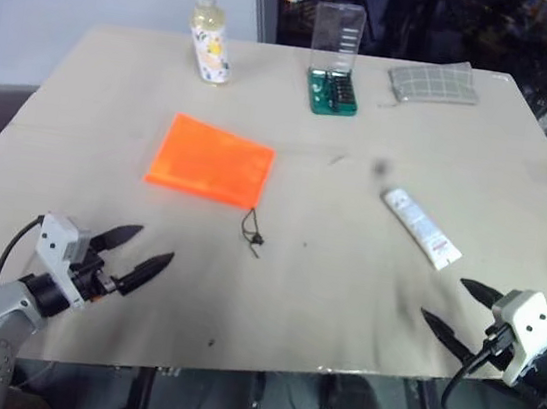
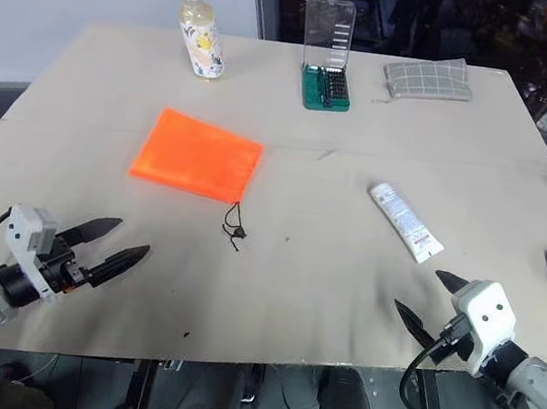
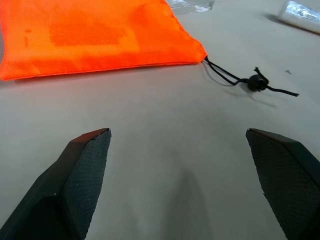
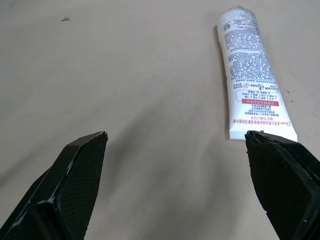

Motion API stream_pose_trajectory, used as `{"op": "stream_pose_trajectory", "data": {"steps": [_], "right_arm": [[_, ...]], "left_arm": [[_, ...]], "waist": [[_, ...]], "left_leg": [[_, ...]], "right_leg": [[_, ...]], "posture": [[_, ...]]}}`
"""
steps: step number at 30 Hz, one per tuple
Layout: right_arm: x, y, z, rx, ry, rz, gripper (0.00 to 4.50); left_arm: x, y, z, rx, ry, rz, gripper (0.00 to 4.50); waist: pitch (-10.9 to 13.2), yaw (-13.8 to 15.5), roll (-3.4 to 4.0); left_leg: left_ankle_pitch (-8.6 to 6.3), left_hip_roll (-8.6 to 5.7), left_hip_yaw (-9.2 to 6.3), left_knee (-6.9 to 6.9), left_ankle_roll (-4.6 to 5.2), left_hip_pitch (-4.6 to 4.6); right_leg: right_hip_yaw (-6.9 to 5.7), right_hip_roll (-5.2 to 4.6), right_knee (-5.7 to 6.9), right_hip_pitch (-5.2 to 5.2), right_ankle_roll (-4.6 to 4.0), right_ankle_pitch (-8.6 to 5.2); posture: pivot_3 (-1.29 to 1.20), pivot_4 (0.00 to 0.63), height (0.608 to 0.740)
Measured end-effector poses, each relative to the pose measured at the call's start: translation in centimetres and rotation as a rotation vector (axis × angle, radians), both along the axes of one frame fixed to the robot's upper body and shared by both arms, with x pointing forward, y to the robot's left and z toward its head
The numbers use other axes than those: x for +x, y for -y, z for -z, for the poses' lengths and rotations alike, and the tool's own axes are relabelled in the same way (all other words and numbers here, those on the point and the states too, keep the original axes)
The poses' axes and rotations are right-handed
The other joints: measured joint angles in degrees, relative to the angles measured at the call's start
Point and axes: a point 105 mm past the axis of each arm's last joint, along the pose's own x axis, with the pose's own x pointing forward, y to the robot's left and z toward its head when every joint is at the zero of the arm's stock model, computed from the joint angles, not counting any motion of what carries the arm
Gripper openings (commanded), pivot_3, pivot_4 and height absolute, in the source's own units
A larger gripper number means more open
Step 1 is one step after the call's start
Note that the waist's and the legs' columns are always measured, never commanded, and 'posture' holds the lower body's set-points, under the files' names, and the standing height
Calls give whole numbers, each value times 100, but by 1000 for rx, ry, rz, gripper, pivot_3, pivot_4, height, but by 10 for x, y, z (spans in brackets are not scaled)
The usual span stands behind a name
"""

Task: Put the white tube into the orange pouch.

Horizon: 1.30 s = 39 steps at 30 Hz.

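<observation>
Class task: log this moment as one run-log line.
stage: pre-grasp | left gripper: open, empty | right gripper: open, empty | white tube: lying on table, untouched | orange pouch: flat, apart from tube

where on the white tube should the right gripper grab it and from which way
Probably across the middle of the white tube, coming down from above. It lies flat and apart from other things, and the open right gripper sits just short of its flat crimped end; the body is narrow enough there.
</observation>
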Motion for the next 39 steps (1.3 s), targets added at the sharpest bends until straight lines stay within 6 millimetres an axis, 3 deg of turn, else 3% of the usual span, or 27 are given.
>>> {"op": "stream_pose_trajectory", "data": {"steps": [2,5,11,19,24,27,30,32,35,39], "right_arm": [[1,0,-1,1,5,-4,4495],[9,0,-1,12,37,-19,4495],[13,-23,1,66,63,-97,4495],[24,-40,-11,90,131,-111,4495],[28,-42,-16,89,146,-90,4495],[31,-45,-24,85,169,-89,4495],[34,-46,-30,77,189,-84,4495],[37,-47,-32,74,195,-78,4495],[40,-51,-34,72,200,-88,4495],[43,-53,-38,70,204,-84,4495]], "left_arm": [[1,0,-1,0,2,-3,4493],[10,18,-13,-10,63,10,4493],[39,50,-25,55,99,-43,4493],[79,43,-15,168,-37,-301,4493],[89,65,-19,146,-53,-247,4493],[94,79,-36,320,-34,-233,4493],[106,94,-77,440,43,-229,4493],[112,106,-89,491,45,-209,4493],[123,125,-80,553,-41,-183,4493],[135,147,-48,604,-156,-170,4493]], "waist": [[0,23,0],[1,82,0],[0,102,1],[1,78,-2],[2,89,-4],[7,96,-16],[4,108,-14],[4,95,-13],[4,83,-14],[5,69,-15]], "left_leg": [[-3,5,-1,1,0,-1],[-4,8,-1,15,1,-6],[-4,20,-4,56,1,2],[-4,27,-6,82,0,14],[-4,27,-4,91,0,11],[-3,22,-7,97,-1,9],[-3,17,-6,98,-2,15],[-3,9,-2,98,-1,17],[-2,5,-3,96,0,16],[-2,5,-1,95,0,13]], "right_leg": [[-5,35,-1,0,1,-1],[-6,46,-4,5,1,-1],[0,66,12,24,25,-10],[10,94,63,21,28,-10],[17,91,68,22,19,-4],[18,93,75,21,20,-5],[19,94,77,25,28,-10],[25,95,78,26,28,-10],[28,97,80,26,33,-8],[33,101,80,21,49,3]], "posture": [[0,150,740],[0,150,740],[0,150,740],[0,150,740],[0,150,740],[0,150,740],[0,150,740],[0,150,740],[0,150,740],[0,150,740]]}}
